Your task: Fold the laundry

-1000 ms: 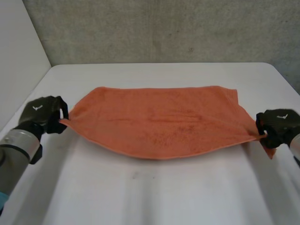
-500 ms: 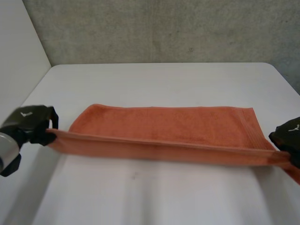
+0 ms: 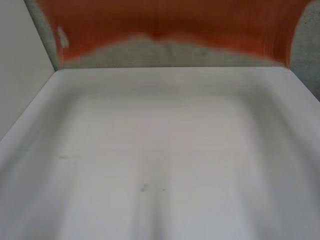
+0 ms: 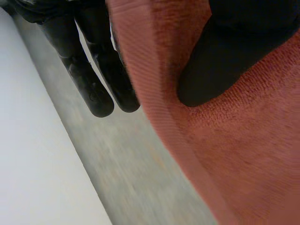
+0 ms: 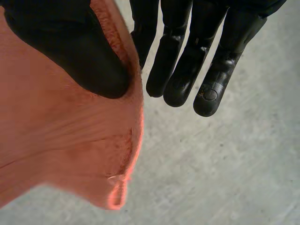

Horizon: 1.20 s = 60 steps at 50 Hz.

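Orange terry, soft and light: your towel [image 3: 170, 20] hangs in the air above the white table [image 3: 160, 150], stretched right across the head view. Its lower edge dips at both sides and rises in the middle.

It will sag wherever you don't hold it, so take it at the corners and along the hemmed edge. I'd judge the pile grippy enough not to slide out of a firm pinch.

Look at your left hand [image 4: 225, 51]. The thumb is pressed flat on the cloth near the hem, pinching it, as far as I can judge, against a finger behind. The other fingers [image 4: 101, 89] are straight and free beside the edge.

Right hand [image 5: 65, 47], same story. The thumb is clamped on the towel close to a corner, where a small loop [image 5: 117, 194] dangles. The remaining fingers [image 5: 206, 70] are straight and touch nothing.

The head view gives you the full span and the table below it. The wrist views give you the pinches themselves.
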Tool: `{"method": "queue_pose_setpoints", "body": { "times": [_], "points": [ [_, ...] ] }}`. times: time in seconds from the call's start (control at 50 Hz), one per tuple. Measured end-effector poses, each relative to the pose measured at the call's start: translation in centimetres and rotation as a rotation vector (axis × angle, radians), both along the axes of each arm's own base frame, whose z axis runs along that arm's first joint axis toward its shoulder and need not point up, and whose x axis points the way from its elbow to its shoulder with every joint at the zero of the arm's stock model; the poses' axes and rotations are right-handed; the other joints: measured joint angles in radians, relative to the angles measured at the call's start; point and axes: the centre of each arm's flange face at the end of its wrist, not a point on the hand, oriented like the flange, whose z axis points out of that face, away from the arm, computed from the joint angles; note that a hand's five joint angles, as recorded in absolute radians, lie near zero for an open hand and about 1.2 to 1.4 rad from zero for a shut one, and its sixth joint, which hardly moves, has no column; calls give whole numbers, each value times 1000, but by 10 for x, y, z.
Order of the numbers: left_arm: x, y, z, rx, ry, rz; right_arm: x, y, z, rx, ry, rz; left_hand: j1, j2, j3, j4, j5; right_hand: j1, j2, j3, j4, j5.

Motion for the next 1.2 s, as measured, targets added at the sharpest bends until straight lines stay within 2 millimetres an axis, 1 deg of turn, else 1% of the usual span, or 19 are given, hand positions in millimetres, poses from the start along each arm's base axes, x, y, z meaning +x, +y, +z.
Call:
{"method": "queue_pose_setpoints", "body": {
  "times": [0.08,0.18,0.2,0.24,0.32,0.36,0.4,0.42,0.48,0.58,0.64,0.74,0.78,0.82,0.84,0.94,1.02,1.08,1.2],
  "points": [
    [2,0,-14,29,25,-26,0,3,-25,68,16,11,0,0,0,0,0,0,0,0,0,2],
    [4,-4,-58,162,24,-34,2,2,-71,211,51,29,0,0,0,0,0,0,0,2,0,2],
    [5,-4,-78,220,24,-37,2,3,-86,258,62,37,0,0,0,0,0,0,0,2,0,2],
    [6,-4,-95,273,24,-40,3,3,-101,304,73,46,0,0,0,0,0,0,0,2,0,2],
    [8,-1,-145,406,20,-57,4,4,-140,420,93,65,0,0,0,0,0,0,0,3,0,2],
    [8,1,-173,470,14,-69,5,3,-171,509,107,77,0,0,0,0,0,0,0,3,0,2],
    [7,4,-197,519,6,-79,6,2,-190,563,114,82,0,0,0,0,0,0,0,3,0,2],
    [7,4,-197,519,6,-79,6,2,-190,563,114,82,0,0,0,0,0,0,0,3,0,2],
    [7,12,-245,624,-10,-91,5,2,-241,710,133,83,0,0,0,0,0,0,0,3,0,2],
    [11,25,-284,738,-22,-80,1,8,-275,821,154,73,0,0,0,0,0,0,0,3,0,2],
    [18,32,-293,791,-21,-61,0,13,-279,855,165,68,0,0,0,0,0,0,0,3,0,2],
    [28,41,-293,846,-13,-33,-3,24,-274,890,194,65,0,0,0,0,0,0,0,3,0,2],
    [37,52,-283,892,-4,-9,-7,39,-264,938,249,64,0,0,0,0,0,0,0,3,0,2],
    [42,60,-277,923,0,3,-8,44,-263,959,273,63,0,0,0,0,0,0,0,3,0,2],
    [45,68,-269,951,3,13,-14,58,-259,1016,337,59,0,0,0,0,0,0,0,3,0,2],
    [56,98,-248,1045,-13,28,-34,95,-252,1160,519,52,0,0,0,0,0,0,0,3,0,2],
    [61,117,-239,1086,-64,8,-43,109,-247,1193,602,58,0,0,0,0,0,0,0,3,0,2],
    [62,121,-237,1087,-98,-13,-44,108,-245,1162,614,59,0,0,0,0,0,0,0,3,0,2],
    [60,112,-241,1054,-127,-34,-39,80,-250,1044,573,47,0,0,0,0,0,0,0,3,0,2]
  ]
}}
